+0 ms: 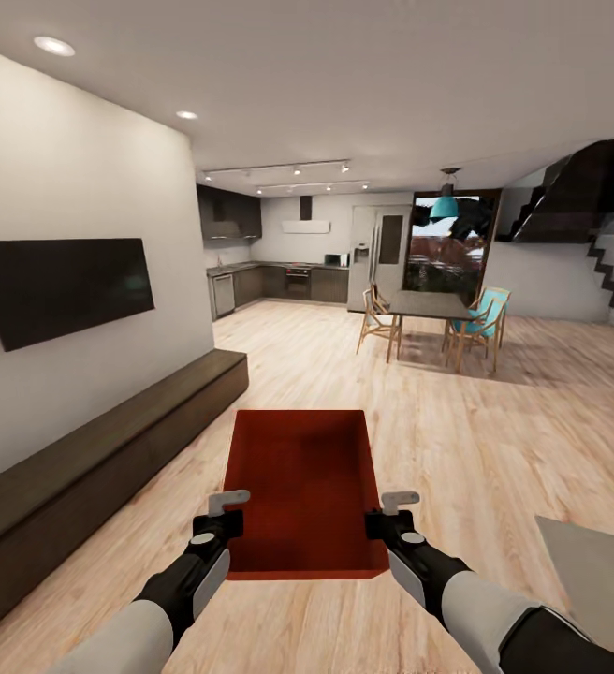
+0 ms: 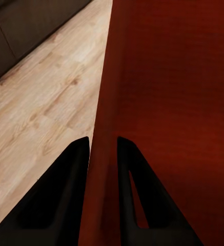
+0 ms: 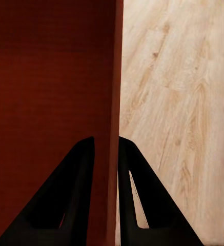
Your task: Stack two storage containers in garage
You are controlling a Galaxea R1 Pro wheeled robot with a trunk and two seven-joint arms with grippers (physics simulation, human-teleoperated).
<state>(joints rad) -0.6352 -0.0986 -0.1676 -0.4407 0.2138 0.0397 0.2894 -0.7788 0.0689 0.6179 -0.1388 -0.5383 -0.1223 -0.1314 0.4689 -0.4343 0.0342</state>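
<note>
- One orange-red storage container (image 1: 304, 487) was carried low in the centre of the head view, clear of the wood-plank floor (image 1: 494, 421), its open top facing up.
- The left gripper (image 1: 225, 513) held the container's left wall near the lower edge of the frame. In the left wrist view its two dark fingers (image 2: 65, 195) straddled the thin wall (image 2: 102, 154), one inside and one outside, closed against it.
- The right gripper (image 1: 391, 510) held the opposite wall in the same way. In the right wrist view its fingers (image 3: 73, 195) pinched the wall edge (image 3: 114, 154) from both sides.
- Setting: an open living space, with a dark television (image 1: 59, 285) on the wall at the left, a long low bench (image 1: 101, 459) beneath it, a dining table (image 1: 427, 307) with chairs right of centre, and a kitchen (image 1: 279, 271) behind. No garage was in sight, so the carry looked far from finished.
- Risk: both holds sat on the thin walls near the container's close end, so the far end hung forward unsupported. A jolt or a turn of the base could let it tip or slip from the fingers.
- Risk: the bench lay close on the left, and a drift that way could knock the container loose.
</note>
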